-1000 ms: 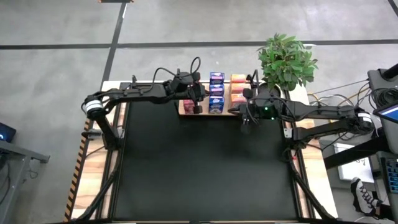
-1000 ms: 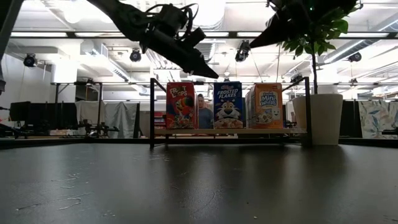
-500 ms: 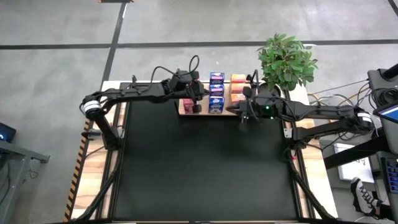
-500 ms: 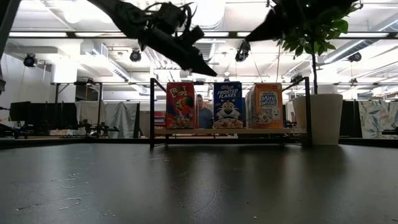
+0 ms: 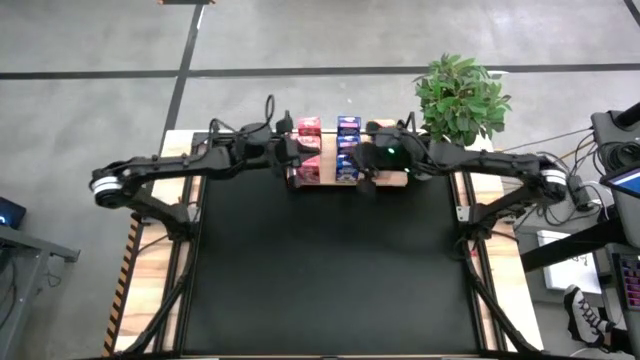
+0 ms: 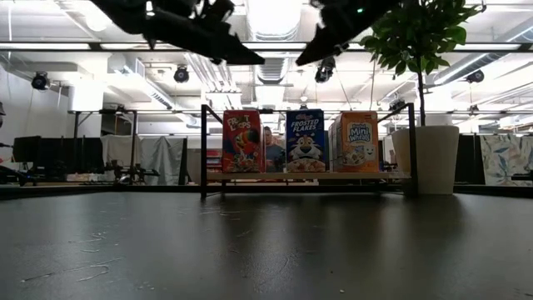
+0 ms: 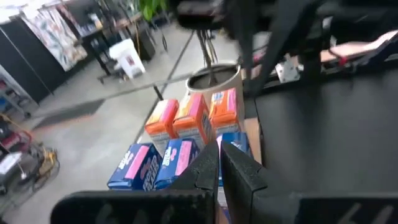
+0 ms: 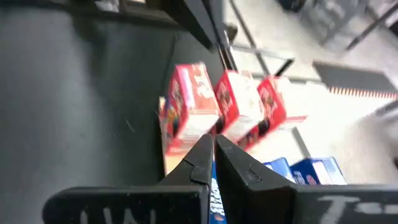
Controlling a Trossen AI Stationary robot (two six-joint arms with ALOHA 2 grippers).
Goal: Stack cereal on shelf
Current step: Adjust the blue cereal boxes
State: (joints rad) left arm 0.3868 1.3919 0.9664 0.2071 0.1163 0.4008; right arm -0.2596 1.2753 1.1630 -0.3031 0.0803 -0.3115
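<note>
cereal boxes stand upright in rows on the shelf point(image 6: 308, 176), a light-wood board in a thin black frame at the far edge of the black worktop point(image 5: 320, 270). in the low view the front row reads: a red cereal box point(image 6: 242, 141), a blue cereal box point(image 6: 305, 141), an orange cereal box point(image 6: 356, 141), side by side with a clear gap between the red and blue ones. from above, the red boxes point(image 5: 308, 127) and blue boxes point(image 5: 348, 125) show in columns running back from the front edge.

left end effector point(image 5: 291, 160): above the red column, near the shelf's left end. its own wrist view shows the fingers point(image 7: 205, 168) closed tip to tip with only a thin slit between them, holding nothing; three orange boxes point(image 7: 193, 118) and blue boxes point(image 7: 155, 165) lie beyond the tips.

right end effector point(image 5: 365, 172): above the blue column and the shelf's front edge. its fingers point(image 8: 202, 158) are likewise pressed nearly together and empty; three red boxes point(image 8: 227, 106) show past them.

in the low view both end effectors hang clear above the box tops, touching none.

a potted plant point(image 5: 460, 95) in a white pot point(image 6: 432, 158) stands just beside the shelf's right end, close under the right arm.
</note>
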